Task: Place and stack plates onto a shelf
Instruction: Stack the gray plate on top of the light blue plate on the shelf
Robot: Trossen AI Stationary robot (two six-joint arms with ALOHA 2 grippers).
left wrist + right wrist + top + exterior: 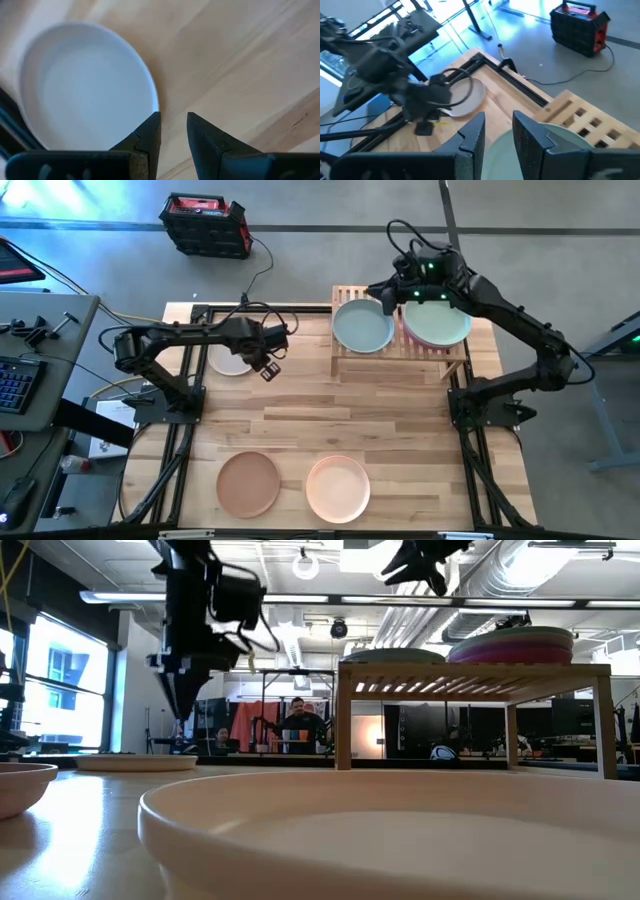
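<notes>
Left claw (272, 352) low over the far-left counter (400, 420), fingers a little apart with nothing between them, tips just beside the rim of a cream plate (230, 360) lying flat there. Right claw (388, 292) raised above the shelf (400, 345) at the far right of the counter, over the far edge of a sage plate (362, 326); fingers slightly apart, empty. Sage plate alone on the shelf's left half. On the right half, a stack topped by a green plate (438, 323), with pink and purple rims showing beneath in the low view. Tan plate (248, 484) and beige plate (338, 488) side by side near the counter's front edge, well apart from the shelf.
</notes>
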